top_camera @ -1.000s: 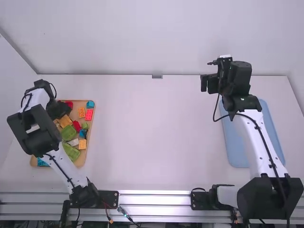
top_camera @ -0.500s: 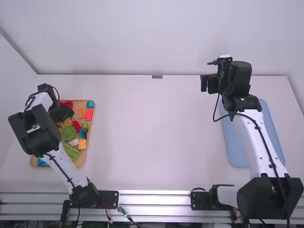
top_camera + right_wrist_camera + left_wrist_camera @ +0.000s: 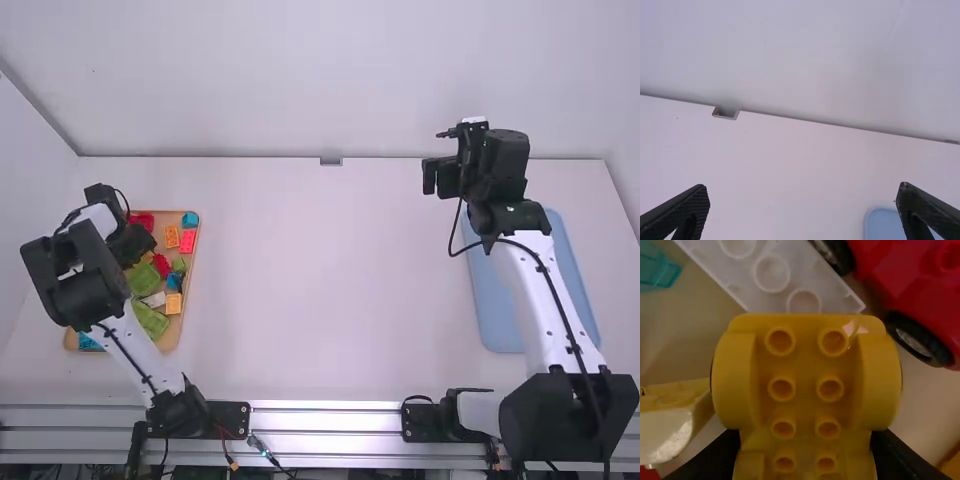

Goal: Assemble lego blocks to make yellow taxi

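Observation:
My left gripper [image 3: 136, 243] is low over the upper left part of the wooden block tray [image 3: 187, 285]. In the left wrist view, the left gripper [image 3: 807, 455] has its black fingers pressed against both sides of a yellow piece [image 3: 805, 375] with rounded fenders and two rows of studs. The piece covers the fingertips. A clear white brick [image 3: 777, 275] and a red block vehicle with black wheels [image 3: 910, 280] lie beyond it. Over the far right of the table, my right gripper [image 3: 440, 175] is raised; in the right wrist view, the right gripper [image 3: 802, 195] stands wide open with nothing between its fingers.
Loose green bricks [image 3: 149, 320], a pink brick [image 3: 187, 241], orange bricks [image 3: 173, 303] and a blue brick [image 3: 190, 219] share the tray. A blue mat [image 3: 495, 315] lies under the right arm. White walls border the table's back and left.
The left gripper and wrist have shifted slightly right and lower over the tray, covering more of the yellow and orange bricks there. The right arm has kept still.

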